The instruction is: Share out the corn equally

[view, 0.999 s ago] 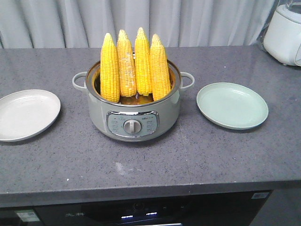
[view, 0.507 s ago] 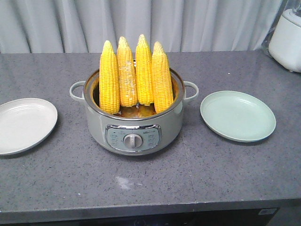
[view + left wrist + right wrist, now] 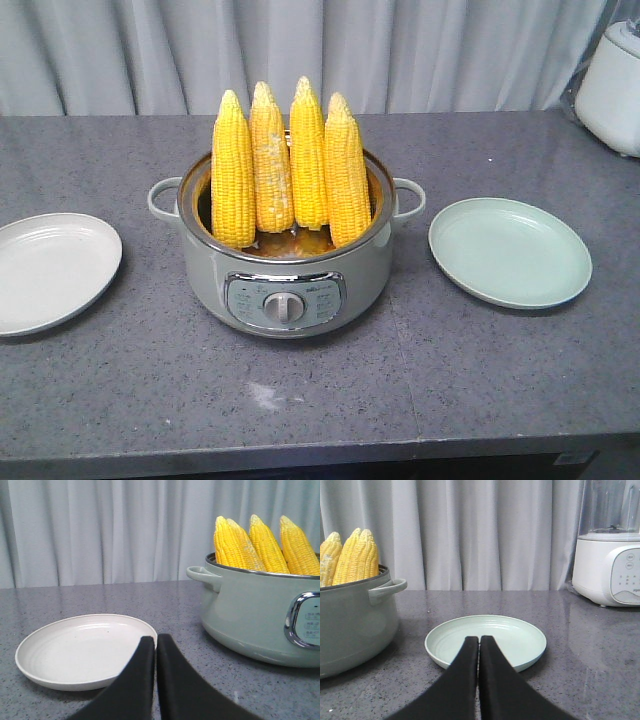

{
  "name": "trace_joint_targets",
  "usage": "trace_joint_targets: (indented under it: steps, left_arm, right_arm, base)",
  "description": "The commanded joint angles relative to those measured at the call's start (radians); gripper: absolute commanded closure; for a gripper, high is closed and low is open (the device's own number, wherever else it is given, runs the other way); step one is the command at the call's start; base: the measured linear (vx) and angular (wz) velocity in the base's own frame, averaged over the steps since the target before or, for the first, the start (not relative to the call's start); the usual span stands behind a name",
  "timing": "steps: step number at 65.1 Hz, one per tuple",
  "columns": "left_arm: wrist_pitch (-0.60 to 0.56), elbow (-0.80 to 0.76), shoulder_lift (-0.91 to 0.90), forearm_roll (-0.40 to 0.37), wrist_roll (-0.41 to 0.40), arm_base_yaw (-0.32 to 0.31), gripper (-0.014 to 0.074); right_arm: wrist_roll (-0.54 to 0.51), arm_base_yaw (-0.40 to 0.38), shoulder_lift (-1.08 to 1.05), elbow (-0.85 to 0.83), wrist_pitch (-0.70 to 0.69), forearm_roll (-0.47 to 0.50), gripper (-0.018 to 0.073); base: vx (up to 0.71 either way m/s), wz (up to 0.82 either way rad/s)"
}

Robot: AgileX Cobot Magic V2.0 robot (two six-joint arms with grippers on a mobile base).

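Corn (image 3: 288, 165) stands in the pot (image 3: 285, 280) and nowhere else: we count four cobs upright in a row, blunt ends down inside it, pointed tips well above the rim, so each long axis runs vertical. Something orange-brown shows at their feet; we cannot tell what it is.

The pot sits on the grey bench (image 3: 330, 400) with a plate well apart on either side: a white plate (image 3: 50, 270) to the pot's left, a pale green plate (image 3: 510, 250) to its right. Both plates hold nothing.

Our left jaws are clenched tip to tip on nothing, low over the bench left of the pot, at the white plate's near edge; from them the corn lies up and to the right. Our right jaws are likewise pressed together, holding nothing, low to the pot's right before the pale green plate; the corn lies up and to their left.

We judge that no cob has been dealt out. The leftmost cob (image 3: 232, 170) is nearer the left jaws, the rightmost cob (image 3: 346, 170) nearer the right jaws. Either arm would have to part its jaws, rise above the rim and close across an upright cob, then lift straight up. Two to each plate would be an even share.
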Motion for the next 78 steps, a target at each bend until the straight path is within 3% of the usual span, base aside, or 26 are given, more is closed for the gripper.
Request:
trace_joint_targets:
  steps: [1,58,66,78]
  left_arm:
    - [-0.079,0.015,-0.017,-0.010,0.000,0.001,0.0603]
    - [-0.076,0.006,-0.018,-0.009,0.001,0.001,0.0603]
    - [-0.106,0.000,-0.018,-0.010,0.000,0.001,0.0603]
    - [0.027,-0.158,-0.002,-0.010,0.000,0.001,0.0603]
  right_arm:
    - [-0.003,-0.004,-0.002,0.008,-0.074,-0.008,0.0570]
    - [-0.003,-0.004,-0.001,0.005,-0.124,-0.008,0.0570]
    - [-0.003,-0.004,0.009,-0.028,-0.065,-0.008,0.0570]
    - [-0.003,-0.004,0.126,-0.151,0.009,-0.008,0.0570]
  base:
    - [0.00,0.00]
    - [0.00,0.00]
    - [0.00,0.00]
    - [0.00,0.00]
